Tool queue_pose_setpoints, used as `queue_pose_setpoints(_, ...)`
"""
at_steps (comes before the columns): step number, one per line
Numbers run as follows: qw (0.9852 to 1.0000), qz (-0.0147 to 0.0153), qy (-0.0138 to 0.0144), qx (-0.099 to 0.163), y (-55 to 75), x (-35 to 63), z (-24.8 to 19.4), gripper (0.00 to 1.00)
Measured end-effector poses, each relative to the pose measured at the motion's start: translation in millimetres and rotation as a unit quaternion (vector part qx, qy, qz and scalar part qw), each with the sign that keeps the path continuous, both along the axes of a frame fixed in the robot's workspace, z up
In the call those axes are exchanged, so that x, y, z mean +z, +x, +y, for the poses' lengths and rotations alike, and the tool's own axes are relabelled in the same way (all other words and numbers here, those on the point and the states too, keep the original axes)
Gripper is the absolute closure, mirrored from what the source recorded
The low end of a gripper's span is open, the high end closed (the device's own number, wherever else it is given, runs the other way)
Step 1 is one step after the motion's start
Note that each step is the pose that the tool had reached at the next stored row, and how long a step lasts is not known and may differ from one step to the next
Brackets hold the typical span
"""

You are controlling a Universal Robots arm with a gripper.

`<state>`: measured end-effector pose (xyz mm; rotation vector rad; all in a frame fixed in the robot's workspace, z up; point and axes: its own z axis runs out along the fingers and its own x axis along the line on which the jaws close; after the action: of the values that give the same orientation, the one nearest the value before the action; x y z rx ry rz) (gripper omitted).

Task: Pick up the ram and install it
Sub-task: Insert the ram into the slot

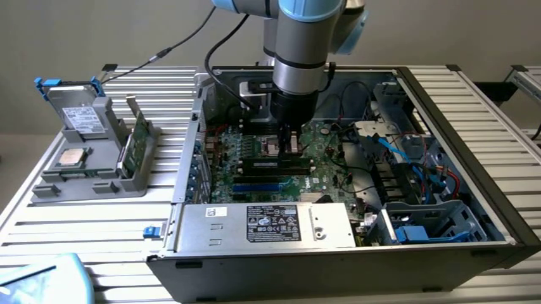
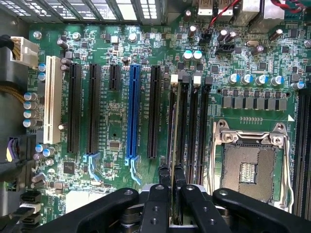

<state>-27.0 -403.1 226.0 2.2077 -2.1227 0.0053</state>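
Computer case (image 1: 463, 149) open overhead: clear descent to memory slots (image 2: 193, 126). One slot taken by the ram (image 2: 173, 128), clamped between fingers (image 2: 164, 187). Just beside the slots: processor socket (image 2: 248, 165) and expansion slots (image 2: 133, 114), both low. Loose cables (image 1: 396, 147) near.

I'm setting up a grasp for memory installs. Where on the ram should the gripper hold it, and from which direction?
Likely the long top edge near mid-length, from straight above, fingers on the two flat faces. The ram stands on edge along the motherboard slots, so only that edge is free; the gripper holds it by that edge.
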Motion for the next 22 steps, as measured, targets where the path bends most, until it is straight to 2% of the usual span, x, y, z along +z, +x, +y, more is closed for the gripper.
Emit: queue_pose_setpoints(22,1.0000,0.0000,0.0000,0.007,0.8,-1.1,-1.3,0.86)
